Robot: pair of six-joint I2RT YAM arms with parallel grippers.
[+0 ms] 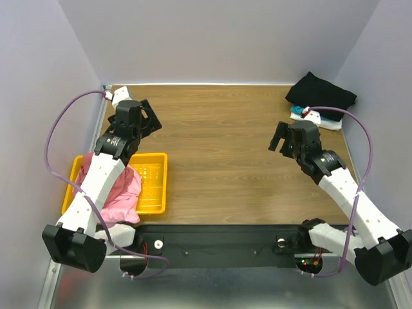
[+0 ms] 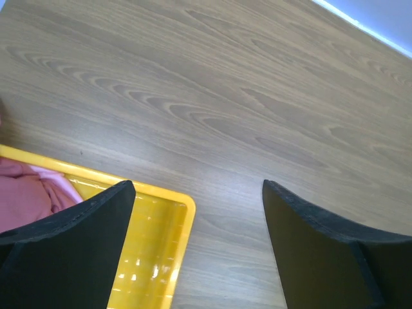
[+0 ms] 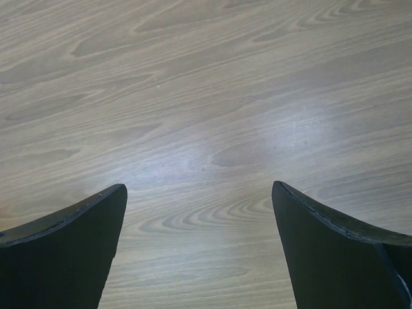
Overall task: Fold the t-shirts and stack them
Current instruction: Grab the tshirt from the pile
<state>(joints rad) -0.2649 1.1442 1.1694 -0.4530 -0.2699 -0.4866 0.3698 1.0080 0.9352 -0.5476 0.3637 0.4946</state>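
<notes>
A black t-shirt (image 1: 320, 95) lies folded at the far right corner of the table. Pink cloth is heaped in the yellow basket (image 1: 156, 187): a light pink t-shirt (image 1: 122, 193) with darker dusty-red cloth (image 1: 82, 162) at its far left, partly hidden by my left arm. In the left wrist view the dusty-red cloth (image 2: 22, 193) and a light pink edge (image 2: 63, 188) lie inside the basket's corner (image 2: 183, 209). My left gripper (image 1: 149, 114) (image 2: 198, 215) is open and empty above the table beyond the basket. My right gripper (image 1: 280, 138) (image 3: 199, 219) is open and empty over bare wood.
A white and teal item (image 1: 318, 119) lies just in front of the black shirt. Grey walls close in the table on the left, back and right. The wooden tabletop (image 1: 219, 148) lies between the two grippers.
</notes>
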